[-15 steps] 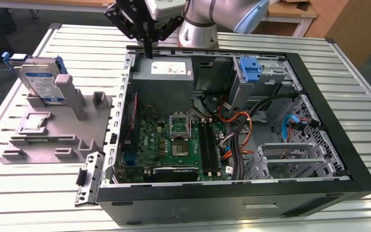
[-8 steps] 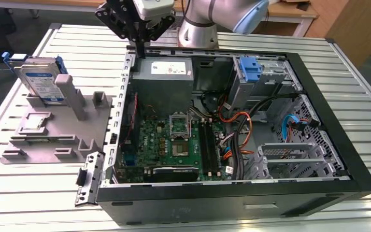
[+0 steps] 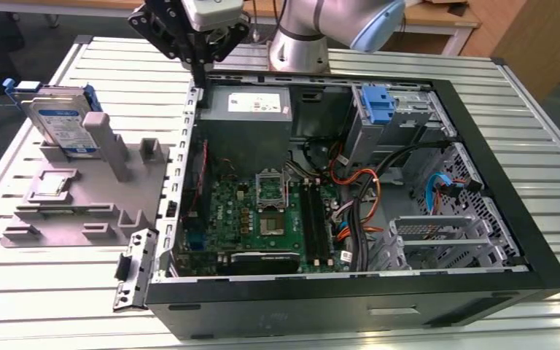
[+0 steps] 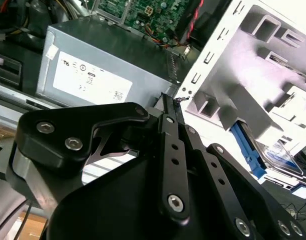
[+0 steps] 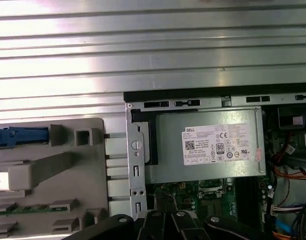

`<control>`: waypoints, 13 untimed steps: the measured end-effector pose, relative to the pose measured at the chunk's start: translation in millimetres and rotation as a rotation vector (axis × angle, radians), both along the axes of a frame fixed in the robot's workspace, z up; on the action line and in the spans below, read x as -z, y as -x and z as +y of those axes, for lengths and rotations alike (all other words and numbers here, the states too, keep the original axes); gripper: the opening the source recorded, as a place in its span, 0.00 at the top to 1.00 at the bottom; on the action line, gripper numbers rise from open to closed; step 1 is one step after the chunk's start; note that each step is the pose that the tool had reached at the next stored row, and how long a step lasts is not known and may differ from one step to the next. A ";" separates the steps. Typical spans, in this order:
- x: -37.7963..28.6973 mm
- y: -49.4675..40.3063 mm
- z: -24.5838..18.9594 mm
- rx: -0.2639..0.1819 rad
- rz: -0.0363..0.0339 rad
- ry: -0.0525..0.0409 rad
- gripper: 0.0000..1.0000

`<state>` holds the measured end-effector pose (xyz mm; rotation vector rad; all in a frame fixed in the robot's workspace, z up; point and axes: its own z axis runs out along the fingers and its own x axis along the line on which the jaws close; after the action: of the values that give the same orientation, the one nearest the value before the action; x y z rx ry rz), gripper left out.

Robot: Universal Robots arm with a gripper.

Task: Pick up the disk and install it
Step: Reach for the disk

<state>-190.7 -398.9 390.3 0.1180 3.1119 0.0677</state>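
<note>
The disk stands upright in a slot of the grey fixture at the exterior view's left, silver with a white-and-blue label and blue rails. In the second wrist view the disk shows beyond the fixture's posts, and its blue rail shows in the first wrist view. My gripper hangs over the far left corner of the open computer case, between the fixture and the power supply. Its fingers are shut together with nothing between them, well apart from the disk.
A bare blue bracket sits in the drive cage at the case's far right. The motherboard and orange and blue cables lie inside. A memory stick rests on the fixture. All stands on a ribbed metal table.
</note>
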 end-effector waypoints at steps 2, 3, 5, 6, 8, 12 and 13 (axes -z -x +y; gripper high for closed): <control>0.3 4.9 0.0 0.000 0.0000 0.0000 0.89; 0.6 7.3 0.0 0.000 -0.0001 0.0000 0.89; 0.9 12.1 0.0 0.000 0.0001 0.0001 0.89; 1.1 14.5 0.0 0.000 0.0000 0.0001 0.89; 1.5 19.3 0.0 0.000 0.0000 0.0000 0.89; 2.2 28.4 0.0 0.000 -0.0001 0.0000 0.89; 2.4 30.6 0.0 0.000 0.0000 0.0001 0.89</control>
<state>-221.3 -399.0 387.9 0.1179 3.1120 0.0676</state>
